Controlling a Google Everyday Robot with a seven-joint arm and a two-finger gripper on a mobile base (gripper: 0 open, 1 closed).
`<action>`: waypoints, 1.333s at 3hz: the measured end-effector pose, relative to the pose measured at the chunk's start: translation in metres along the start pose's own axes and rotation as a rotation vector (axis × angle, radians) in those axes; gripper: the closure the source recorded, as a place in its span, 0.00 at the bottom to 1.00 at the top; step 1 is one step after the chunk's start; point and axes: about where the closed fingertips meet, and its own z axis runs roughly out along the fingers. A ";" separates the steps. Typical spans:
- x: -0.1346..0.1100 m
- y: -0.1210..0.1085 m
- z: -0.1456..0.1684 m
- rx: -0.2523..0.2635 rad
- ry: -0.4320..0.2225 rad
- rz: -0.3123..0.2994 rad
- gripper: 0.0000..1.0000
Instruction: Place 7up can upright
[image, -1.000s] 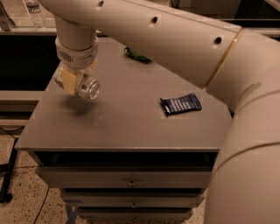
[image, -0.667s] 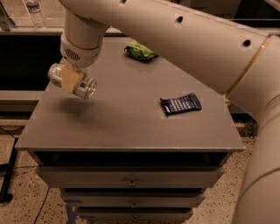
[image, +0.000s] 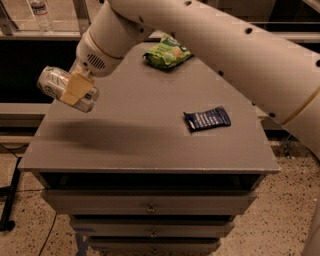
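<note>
Silver-white 7up can (image: 53, 82) is pinched on its side, slightly tilted, in the gripper (image: 75, 90), held clear of the surface at the left edge of the grey tabletop (image: 125, 145). Green snack bag (image: 167, 52) lies near the far edge; dark blue packet (image: 207, 119) lies flat toward the right edge, both well apart from the can. Drawers (image: 150, 202) below are closed, so their contents are hidden.
</note>
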 end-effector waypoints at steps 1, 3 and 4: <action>-0.010 0.010 0.001 -0.135 -0.142 -0.094 1.00; -0.014 0.017 0.003 -0.286 -0.350 -0.179 1.00; -0.013 0.018 -0.003 -0.270 -0.428 -0.140 1.00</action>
